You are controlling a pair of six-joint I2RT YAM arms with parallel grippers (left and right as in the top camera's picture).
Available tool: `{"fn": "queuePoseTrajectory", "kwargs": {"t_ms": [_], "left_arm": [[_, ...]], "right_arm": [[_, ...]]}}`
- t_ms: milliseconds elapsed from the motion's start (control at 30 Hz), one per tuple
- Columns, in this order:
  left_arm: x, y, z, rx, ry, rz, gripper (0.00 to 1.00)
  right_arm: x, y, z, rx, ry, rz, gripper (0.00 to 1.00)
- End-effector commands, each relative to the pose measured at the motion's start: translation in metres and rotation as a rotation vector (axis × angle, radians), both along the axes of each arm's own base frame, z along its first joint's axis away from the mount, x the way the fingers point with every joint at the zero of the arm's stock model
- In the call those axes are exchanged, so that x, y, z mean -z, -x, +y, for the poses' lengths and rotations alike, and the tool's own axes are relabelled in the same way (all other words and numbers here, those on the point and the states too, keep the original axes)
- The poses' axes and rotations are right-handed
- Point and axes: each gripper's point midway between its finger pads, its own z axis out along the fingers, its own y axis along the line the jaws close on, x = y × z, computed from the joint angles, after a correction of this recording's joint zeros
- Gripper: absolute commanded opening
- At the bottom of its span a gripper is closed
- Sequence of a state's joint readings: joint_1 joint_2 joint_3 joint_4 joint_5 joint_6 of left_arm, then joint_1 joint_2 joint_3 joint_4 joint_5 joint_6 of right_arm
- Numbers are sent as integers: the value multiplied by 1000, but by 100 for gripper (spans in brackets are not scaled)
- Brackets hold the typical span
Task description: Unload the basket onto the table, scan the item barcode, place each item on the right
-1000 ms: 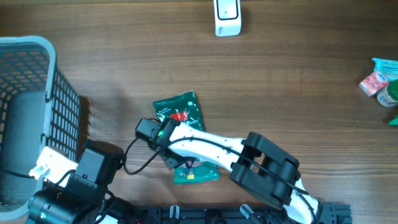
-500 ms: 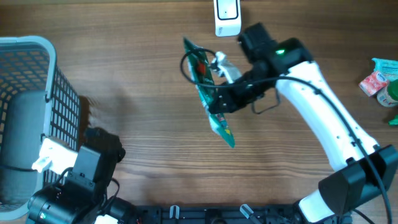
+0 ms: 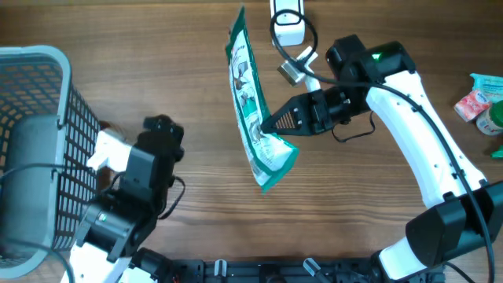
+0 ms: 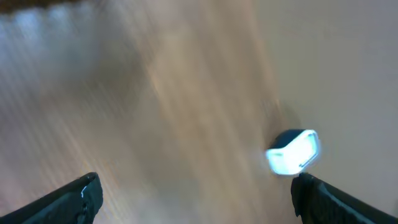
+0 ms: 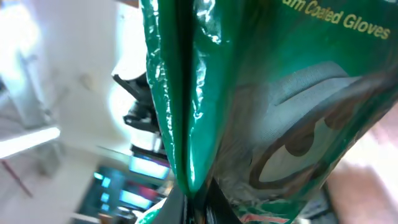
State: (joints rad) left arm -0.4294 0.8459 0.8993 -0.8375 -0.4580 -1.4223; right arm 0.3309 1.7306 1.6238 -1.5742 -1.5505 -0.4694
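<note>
Leftmost, the grey basket (image 3: 47, 63) stands at the edge of the table (image 3: 157, 63). Just beside it, the left gripper (image 4: 196, 193) hangs with its jaws spread wide over bare wood, grasping nothing. Open wood separates it from the green glove packet (image 3: 250, 118), which is lifted edge-on mid-table, its top end near the white scanner (image 3: 288, 23) at the far edge. The right gripper (image 3: 271, 124) is clenched on the packet's right side. Small packages (image 3: 475, 104) sit at the right edge.

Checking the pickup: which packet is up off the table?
The big green packet, held by the right gripper; the small pink packet at the right edge lies on the table.
</note>
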Motion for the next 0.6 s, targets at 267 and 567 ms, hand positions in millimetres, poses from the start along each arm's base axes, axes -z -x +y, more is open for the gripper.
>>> {"fn": "queuePoseTrajectory", "kwargs": {"t_ms": [267,567], "left_arm": [[-48,-38,-79,510,38,-223,100],[-101,-29,-116,1091,-157,-564,100]], "right_arm": [[6,-14,-11,50,52,82,4],[46,-24,-15,44,228,-151,4]]}}
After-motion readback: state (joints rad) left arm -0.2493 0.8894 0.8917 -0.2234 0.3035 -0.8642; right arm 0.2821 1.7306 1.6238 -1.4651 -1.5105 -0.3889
